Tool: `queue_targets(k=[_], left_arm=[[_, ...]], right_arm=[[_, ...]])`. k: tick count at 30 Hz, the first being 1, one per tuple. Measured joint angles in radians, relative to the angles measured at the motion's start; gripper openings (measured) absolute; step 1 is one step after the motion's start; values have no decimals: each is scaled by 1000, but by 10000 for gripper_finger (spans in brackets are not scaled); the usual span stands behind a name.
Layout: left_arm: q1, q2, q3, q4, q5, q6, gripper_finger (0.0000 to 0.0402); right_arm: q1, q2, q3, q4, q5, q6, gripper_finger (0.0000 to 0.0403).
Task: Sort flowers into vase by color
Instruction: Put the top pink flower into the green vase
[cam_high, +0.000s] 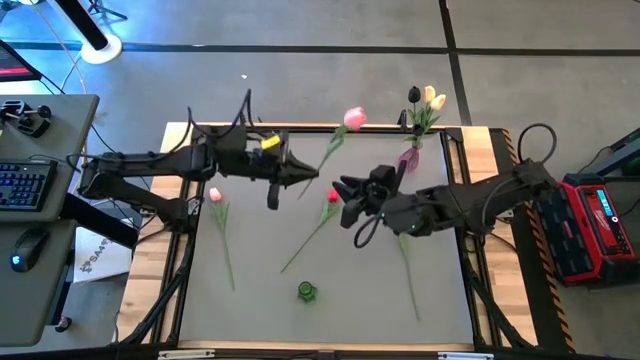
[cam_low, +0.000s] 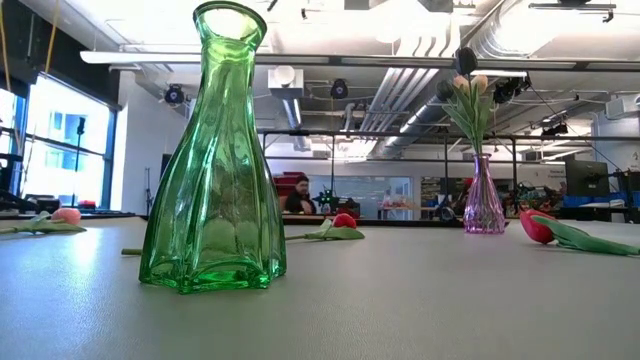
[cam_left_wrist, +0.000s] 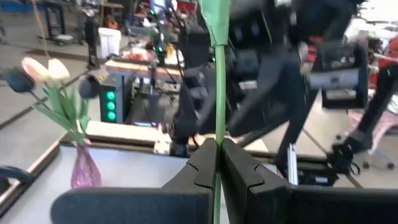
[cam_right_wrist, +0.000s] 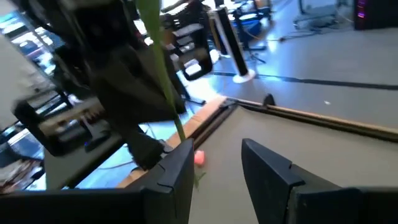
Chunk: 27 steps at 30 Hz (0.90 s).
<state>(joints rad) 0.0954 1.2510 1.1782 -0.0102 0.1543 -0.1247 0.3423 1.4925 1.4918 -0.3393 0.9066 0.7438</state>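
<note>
My left gripper (cam_high: 308, 175) is over the table's middle, shut on a pink tulip (cam_high: 354, 118) whose head points toward the far edge. My right gripper (cam_high: 340, 193) faces it from the right, open. In the right wrist view the held stem (cam_right_wrist: 166, 87) runs behind one of my right fingers (cam_right_wrist: 180, 163). A red tulip (cam_high: 333, 197), another pink tulip (cam_high: 215, 195) and a further stem (cam_high: 410, 270) lie flat on the table. The green vase (cam_high: 306, 291) stands near the near edge. A purple vase (cam_high: 410, 156) at the far edge holds cream and near-black tulips (cam_high: 428, 100). My left gripper pinches the pink tulip's green stem (cam_left_wrist: 217, 127) between its two fingers, toward the stem's lower end. The fingers come level from the table's left and lie across the stem. The tulip is lifted clear of the table, slanting with its head up. My right gripper is open with its fingers a clear gap to the right of the same stem (cam_right_wrist: 181, 138), not touching it.
The table has a raised wooden rim (cam_high: 490, 150). There is bare grey surface between the green vase (cam_low: 215, 150) and the purple vase (cam_low: 483, 205). A desk with a keyboard (cam_high: 25, 185) stands left of the table and red equipment (cam_high: 590, 225) to its right. A person (cam_low: 297, 195) sits far behind.
</note>
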Motion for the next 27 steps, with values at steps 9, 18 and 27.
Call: queue_targets(k=[9, 18, 27], left_arm=[[-39, -50, -105, 76, -4, 9, 0], [-6, -240, -309, 219, -40, -55, 0], [2, -363, -392, 228, -68, -28, 0]], right_arm=[[-63, 0, 0, 111, -139, -130, 123], [-68, 0, 0, 132, -124, -203, 123], [-137, 1, 0, 167, -370, -207, 117]])
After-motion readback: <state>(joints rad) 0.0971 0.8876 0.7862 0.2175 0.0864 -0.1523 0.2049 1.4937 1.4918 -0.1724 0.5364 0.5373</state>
